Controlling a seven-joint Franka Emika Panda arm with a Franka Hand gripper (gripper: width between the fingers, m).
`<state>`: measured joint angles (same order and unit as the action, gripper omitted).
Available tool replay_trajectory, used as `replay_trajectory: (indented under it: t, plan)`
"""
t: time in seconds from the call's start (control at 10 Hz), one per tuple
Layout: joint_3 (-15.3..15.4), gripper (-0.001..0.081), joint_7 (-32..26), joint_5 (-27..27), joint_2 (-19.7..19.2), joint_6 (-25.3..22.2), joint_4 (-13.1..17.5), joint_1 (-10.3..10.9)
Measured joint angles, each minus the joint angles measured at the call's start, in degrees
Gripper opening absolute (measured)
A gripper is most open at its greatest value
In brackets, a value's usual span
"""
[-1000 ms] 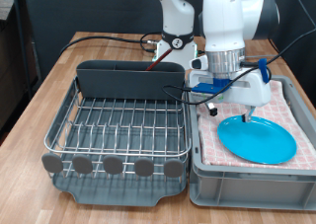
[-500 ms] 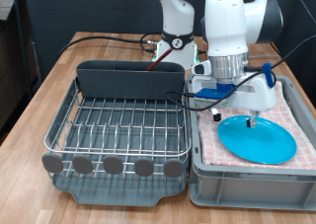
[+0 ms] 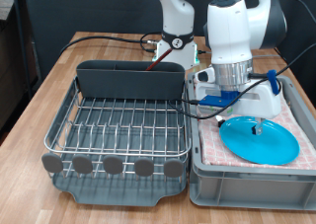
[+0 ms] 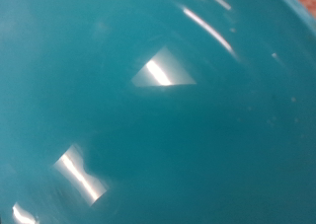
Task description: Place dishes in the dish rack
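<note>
Hovering over the glossy round blue plate (image 3: 259,140), the claw (image 3: 256,125) is fully open.

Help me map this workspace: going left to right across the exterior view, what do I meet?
Large silver wire dish rack on its dark grey tray → grey crate lined with checked cloth → round light-blue plate lying in that crate, with the gripper down at it.

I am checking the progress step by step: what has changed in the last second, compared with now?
The gripper moved toward the exterior view's right and came lower over the light-blue plate; the wrist view now shows almost only plate surface. Nothing was visibly taken hold of or let go. The plate stayed in the grey crate, and the dish rack stayed without dishes.
</note>
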<state>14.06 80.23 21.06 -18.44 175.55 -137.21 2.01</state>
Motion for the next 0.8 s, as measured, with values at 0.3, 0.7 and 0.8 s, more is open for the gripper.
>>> replay_trajectory:
  t: [0.3,0.7,0.8]
  plan:
    - [-1.9,0.0802,0.4,-1.0,-0.3,-0.2,0.7,1.8]
    - [-3.4,0.0511,0.9,-1.0,-0.3,-0.4,1.1,3.5]
    - [-3.6,0.0329,1.1,-1.0,-0.3,-0.5,1.1,3.7]
